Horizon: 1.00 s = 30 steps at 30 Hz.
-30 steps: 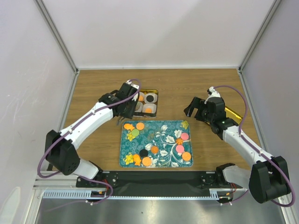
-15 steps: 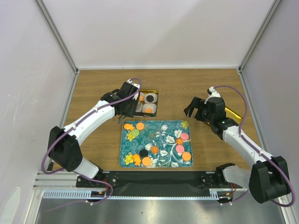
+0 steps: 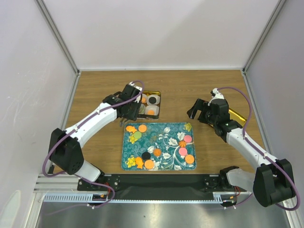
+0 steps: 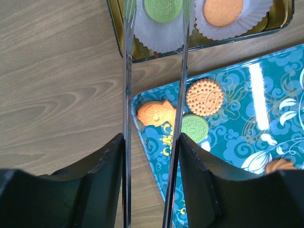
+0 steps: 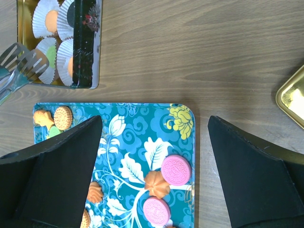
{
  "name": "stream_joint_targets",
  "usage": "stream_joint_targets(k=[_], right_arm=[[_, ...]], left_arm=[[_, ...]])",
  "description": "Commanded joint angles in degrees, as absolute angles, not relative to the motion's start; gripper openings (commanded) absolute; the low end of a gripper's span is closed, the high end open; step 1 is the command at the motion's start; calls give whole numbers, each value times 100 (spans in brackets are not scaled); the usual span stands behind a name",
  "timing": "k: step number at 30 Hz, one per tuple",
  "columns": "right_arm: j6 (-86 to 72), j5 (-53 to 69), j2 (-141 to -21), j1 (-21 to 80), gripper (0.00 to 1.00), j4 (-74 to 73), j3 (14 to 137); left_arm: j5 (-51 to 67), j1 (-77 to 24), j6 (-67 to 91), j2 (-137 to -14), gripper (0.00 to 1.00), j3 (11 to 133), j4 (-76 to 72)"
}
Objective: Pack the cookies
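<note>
Cookies in orange (image 3: 142, 128), pink (image 3: 188, 138), black (image 3: 146, 155) and green (image 3: 137, 135) lie on the teal flowered tray (image 3: 159, 137). My left gripper (image 3: 129, 108) holds metal tongs (image 4: 127, 95), whose blades reach over the gold tin (image 3: 157, 105). A green cookie (image 4: 163, 9) lies in a white paper cup between the blades. An orange cookie (image 4: 222, 10) sits in the cup beside it. My right gripper (image 3: 202, 110) is open and empty above the tray's far right corner; pink cookies (image 5: 176, 169) lie below it.
The tin holds several paper cups and stands just beyond the tray's far left corner. A gold lid (image 3: 236, 116) lies at the right, partly under my right arm. White walls close in the wooden table (image 3: 190, 90) on three sides.
My left arm's elbow has shifted slightly. The tongs stay at the tin. My right arm has not moved.
</note>
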<state>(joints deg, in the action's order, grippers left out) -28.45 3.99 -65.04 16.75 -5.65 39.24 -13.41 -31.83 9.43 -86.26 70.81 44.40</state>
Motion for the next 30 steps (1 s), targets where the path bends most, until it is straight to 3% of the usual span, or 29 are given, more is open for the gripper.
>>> stream_joint_targets(k=[1,14,19,30], right_arm=[[-2812,448,-6442,1652,100,-431,3955],[-2812,466,-6451,1661,100,-431,3955],[-2821,527,-6451,1661,100,-404,3946],[-2821,440,-6548,1679,100,-299,3858]], left_arm=[[-1327,-3129,923,-8455,52,7031,4271],[-1582,-3041,1151,-7796,53,7505,4421],[-1162,-2156,1397,-7796,54,7567,4132],[-1274,-740,1899,-9394,54,7638,3200]])
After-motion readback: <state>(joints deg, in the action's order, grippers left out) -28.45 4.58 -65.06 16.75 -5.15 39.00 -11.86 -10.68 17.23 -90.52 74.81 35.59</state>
